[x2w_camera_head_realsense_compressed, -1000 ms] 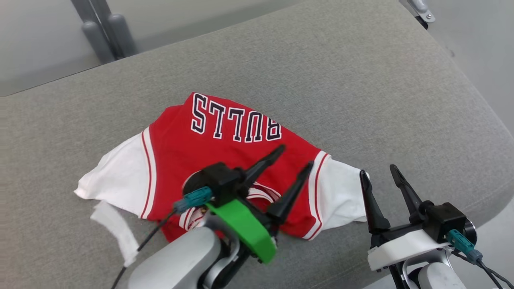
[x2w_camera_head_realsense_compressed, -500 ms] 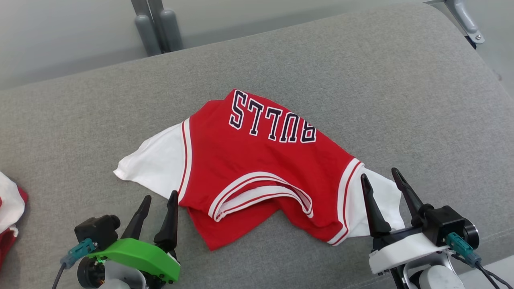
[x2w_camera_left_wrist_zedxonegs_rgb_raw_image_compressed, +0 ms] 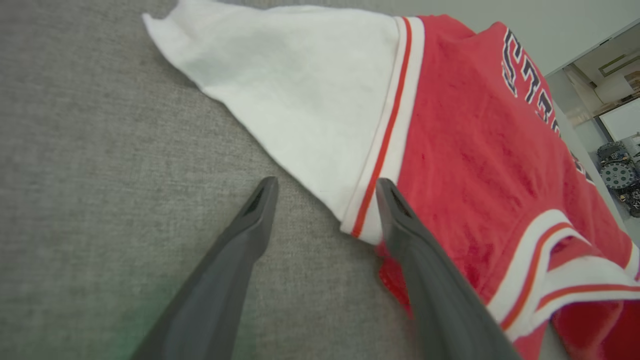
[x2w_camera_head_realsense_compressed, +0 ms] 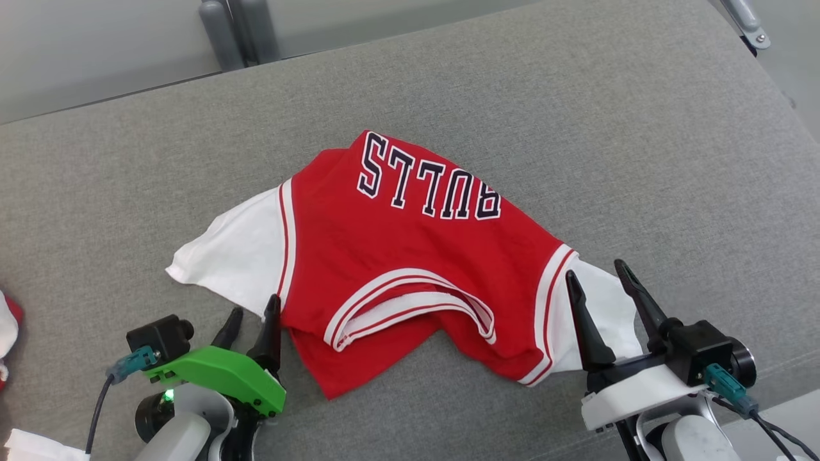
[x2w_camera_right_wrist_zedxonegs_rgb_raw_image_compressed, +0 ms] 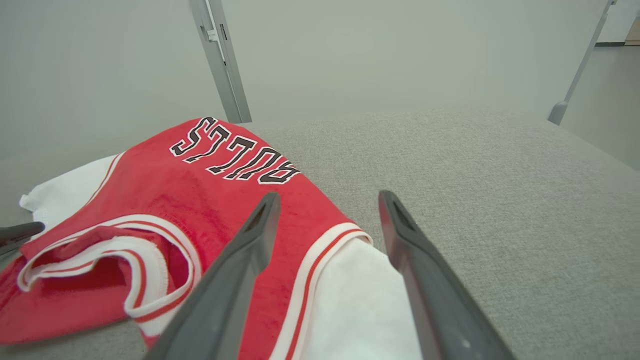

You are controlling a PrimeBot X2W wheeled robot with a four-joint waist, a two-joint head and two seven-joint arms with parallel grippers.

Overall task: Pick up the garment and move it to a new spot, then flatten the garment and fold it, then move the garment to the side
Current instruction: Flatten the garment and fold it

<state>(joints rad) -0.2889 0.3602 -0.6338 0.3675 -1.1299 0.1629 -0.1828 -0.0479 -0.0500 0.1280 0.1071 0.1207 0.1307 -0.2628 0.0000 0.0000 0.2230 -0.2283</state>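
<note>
Garment: we found the red jersey [x2w_camera_head_realsense_compressed: 410,256] lying rumpled on the grey padded surface [x2w_camera_head_realsense_compressed: 576,128], its collar toward us and its lettering upside down.
Long axis: it ran sleeve to sleeve across our front.
Left tool [x2w_camera_head_realsense_compressed: 255,306]: it was released, with its fingers straddling the near corner of the left white sleeve [x2w_camera_left_wrist_zedxonegs_rgb_raw_image_compressed: 300,100].
Right tool [x2w_camera_head_realsense_compressed: 594,269]: it was released and spread over the right white sleeve [x2w_camera_right_wrist_zedxonegs_rgb_raw_image_compressed: 350,300].
Nearer arm: we judged neither nearer, since each tool faced its own sleeve.
</note>
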